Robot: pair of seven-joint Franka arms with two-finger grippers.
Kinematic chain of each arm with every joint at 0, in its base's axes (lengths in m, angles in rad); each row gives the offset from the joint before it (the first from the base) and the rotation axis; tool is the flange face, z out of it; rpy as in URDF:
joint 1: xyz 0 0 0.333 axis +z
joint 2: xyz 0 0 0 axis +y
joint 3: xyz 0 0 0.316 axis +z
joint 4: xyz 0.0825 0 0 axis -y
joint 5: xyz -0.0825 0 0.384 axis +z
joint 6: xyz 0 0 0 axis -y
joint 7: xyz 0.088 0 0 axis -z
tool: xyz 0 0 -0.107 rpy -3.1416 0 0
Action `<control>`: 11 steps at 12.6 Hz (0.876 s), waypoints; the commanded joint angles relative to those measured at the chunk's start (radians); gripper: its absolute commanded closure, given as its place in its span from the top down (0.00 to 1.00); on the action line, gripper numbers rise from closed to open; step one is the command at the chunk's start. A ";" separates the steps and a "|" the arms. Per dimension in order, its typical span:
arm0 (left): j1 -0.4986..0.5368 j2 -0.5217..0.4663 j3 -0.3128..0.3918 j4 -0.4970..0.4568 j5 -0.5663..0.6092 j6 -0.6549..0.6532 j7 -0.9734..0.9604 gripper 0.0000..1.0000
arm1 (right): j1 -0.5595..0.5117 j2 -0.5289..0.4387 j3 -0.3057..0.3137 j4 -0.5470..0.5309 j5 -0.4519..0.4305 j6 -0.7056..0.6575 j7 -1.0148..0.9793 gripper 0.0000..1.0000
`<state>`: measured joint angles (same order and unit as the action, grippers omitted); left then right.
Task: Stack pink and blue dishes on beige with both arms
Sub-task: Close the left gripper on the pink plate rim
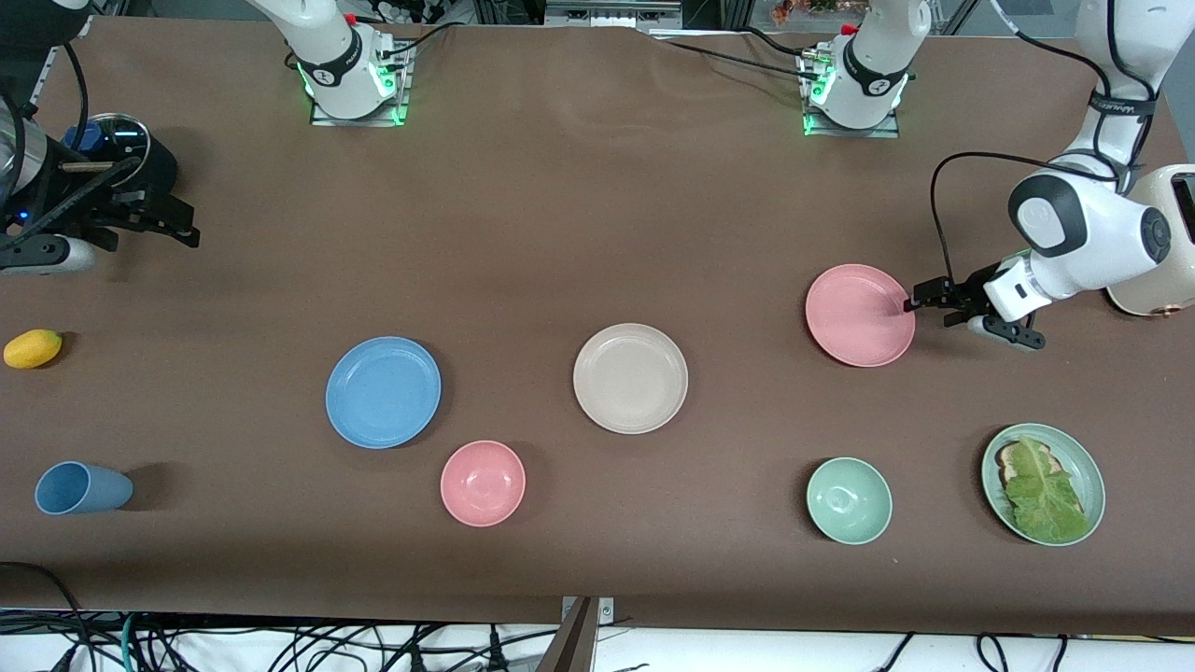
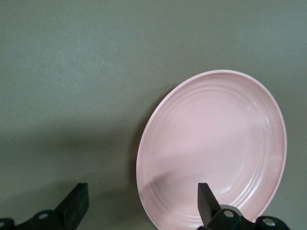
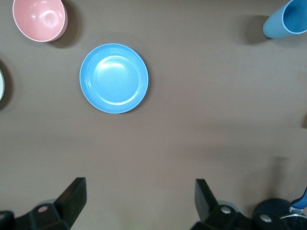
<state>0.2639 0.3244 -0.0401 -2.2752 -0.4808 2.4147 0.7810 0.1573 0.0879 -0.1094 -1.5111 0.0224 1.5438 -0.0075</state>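
Pink plate [image 1: 859, 315], beside the beige plate [image 1: 630, 377], apparently meets the left hand [image 1: 913, 305], fingers apart to grip its rim; right hand [image 1: 182, 227], fingers apart, waits.

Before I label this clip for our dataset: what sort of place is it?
Probably a robotics lab bench, not a kitchen: two arms bolted to a brown-covered table, loose cables along its edge, and plates laid out apart, like the beige plate and pink plate.

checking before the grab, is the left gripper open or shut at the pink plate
Open. The left wrist view shows the left gripper with fingers spread wide at the pink plate rim, nothing clamped yet.
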 commanded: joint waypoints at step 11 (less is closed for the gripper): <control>-0.031 0.056 -0.012 0.019 -0.108 0.044 0.087 0.96 | -0.005 0.001 0.007 0.012 -0.002 -0.008 0.006 1.00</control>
<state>0.2432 0.3643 -0.0550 -2.2698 -0.5484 2.4438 0.8311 0.1577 0.0882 -0.1091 -1.5111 0.0224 1.5430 -0.0075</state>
